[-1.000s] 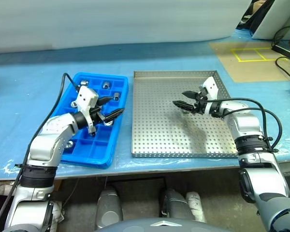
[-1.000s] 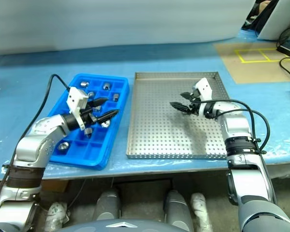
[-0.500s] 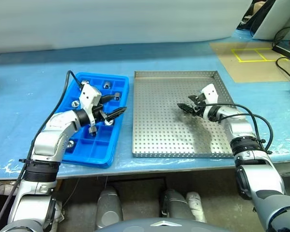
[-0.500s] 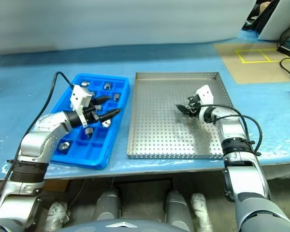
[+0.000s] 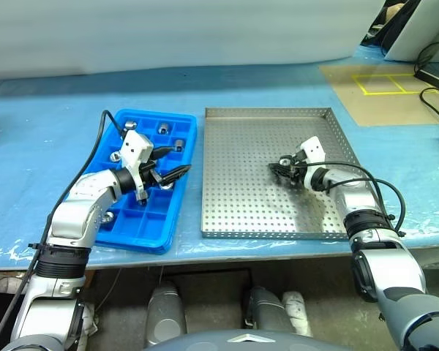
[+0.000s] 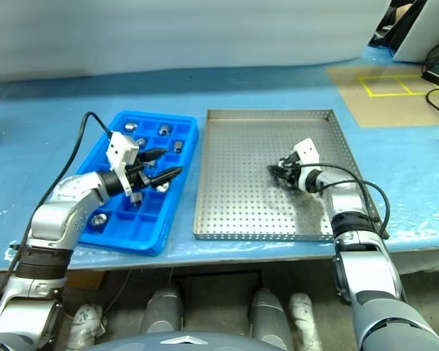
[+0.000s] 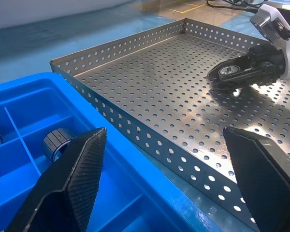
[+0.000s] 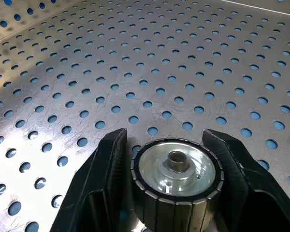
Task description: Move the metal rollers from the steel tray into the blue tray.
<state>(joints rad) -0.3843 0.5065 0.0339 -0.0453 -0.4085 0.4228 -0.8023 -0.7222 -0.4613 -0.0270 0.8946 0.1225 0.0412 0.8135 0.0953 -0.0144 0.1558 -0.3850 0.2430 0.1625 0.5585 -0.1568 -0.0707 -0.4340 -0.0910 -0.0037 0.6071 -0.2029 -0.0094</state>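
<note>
Right gripper [image 5: 281,170] is down on the floor of the steel tray [image 5: 241,205], in the right half, roughly midway front to back. From its wrist camera I see the two black fingers [image 8: 108,169] standing on either side of one metal roller [image 8: 176,186], each right up against its ribbed rim. The roller sits upright on the perforated floor, shiny face and central stub upward. I judge the fingers closed onto it; the roller is not lifted, its base on the tray. From the left wrist camera I see the same roller [image 7: 228,71] between those fingers.

Left gripper [image 5: 172,164] hangs above the blue tray [image 5: 128,230], over its right-hand column of compartments, pointing toward the steel tray. Its fingers [image 7: 75,179] are spread wide with nothing between them.

I count several rollers already in the blue tray: two along the far row [image 5: 162,129], one a row nearer at the right, one at the left edge [image 5: 115,156], one near the front left [image 5: 106,216], and one [image 7: 55,141] lying in a compartment just under the left gripper. Some compartments are hidden by the left arm, so I cannot give a full count.

Both trays rest side by side, close but not touching, on a table covered with blue sheeting [image 5: 51,110]. I see just the one gripped roller on the steel tray.
</note>
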